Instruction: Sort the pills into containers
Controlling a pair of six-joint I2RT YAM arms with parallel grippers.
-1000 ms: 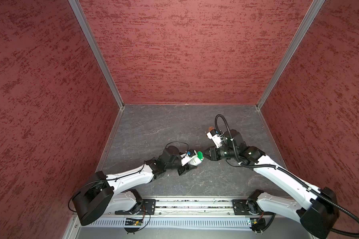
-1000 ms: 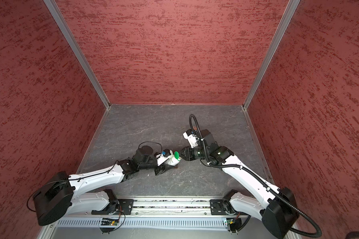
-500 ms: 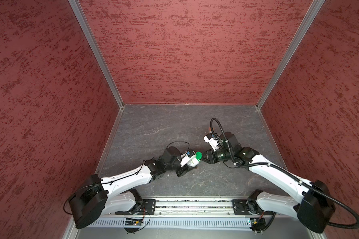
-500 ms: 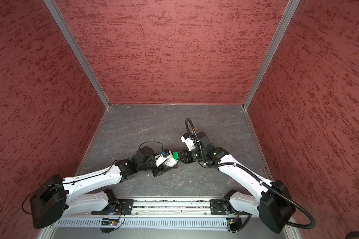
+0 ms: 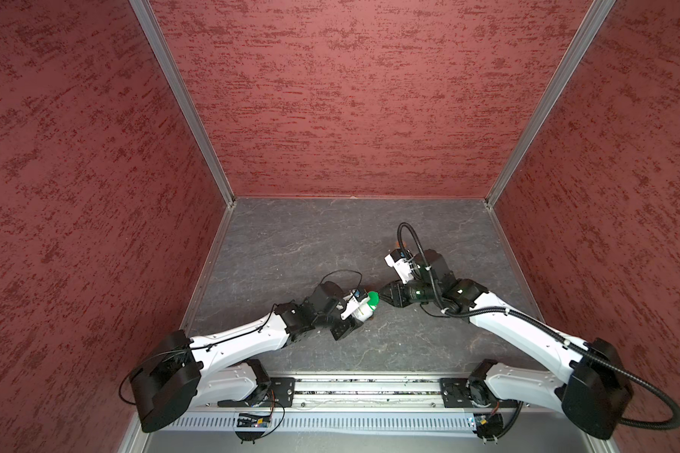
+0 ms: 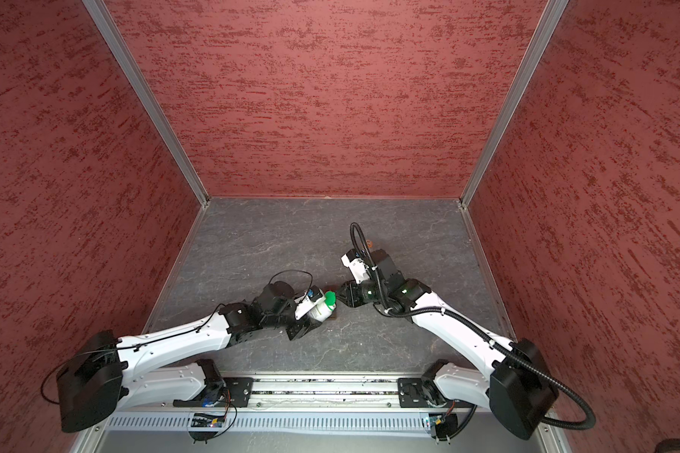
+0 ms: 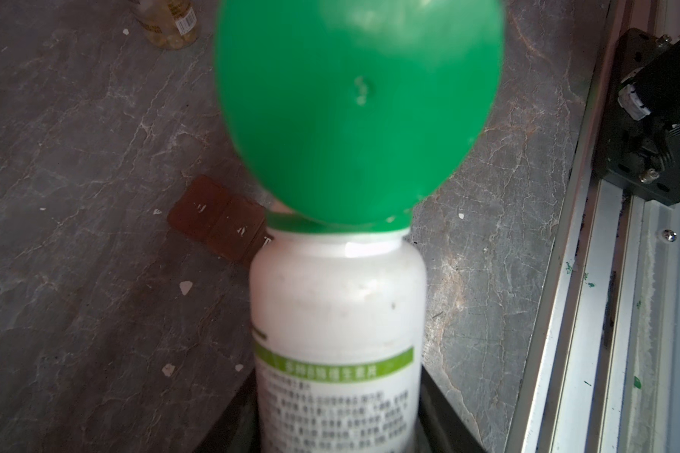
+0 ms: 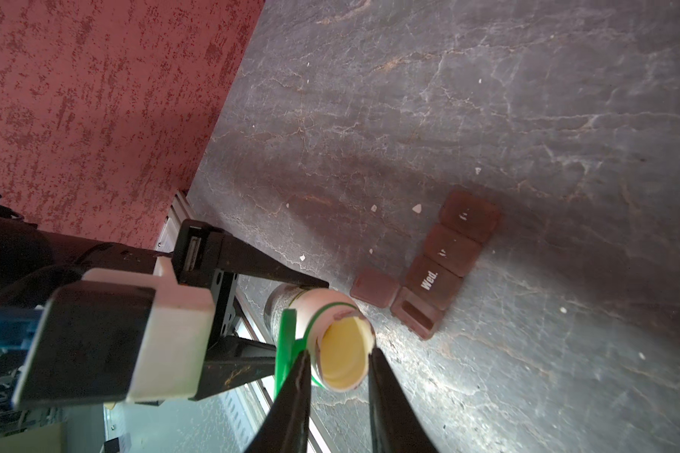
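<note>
Your left hand grips a white pill bottle at mid-tabletop. The bottle's green flip cap is swung open and its mouth is turned to the right. Your right hand has a fingertip on either side of that open mouth; whether they pinch it cannot be told. The bottle's green-banded label is too blurred to read. Just beside it lies a brown pill organiser, one lid marked "Wed.", its end compartment open.
</note>
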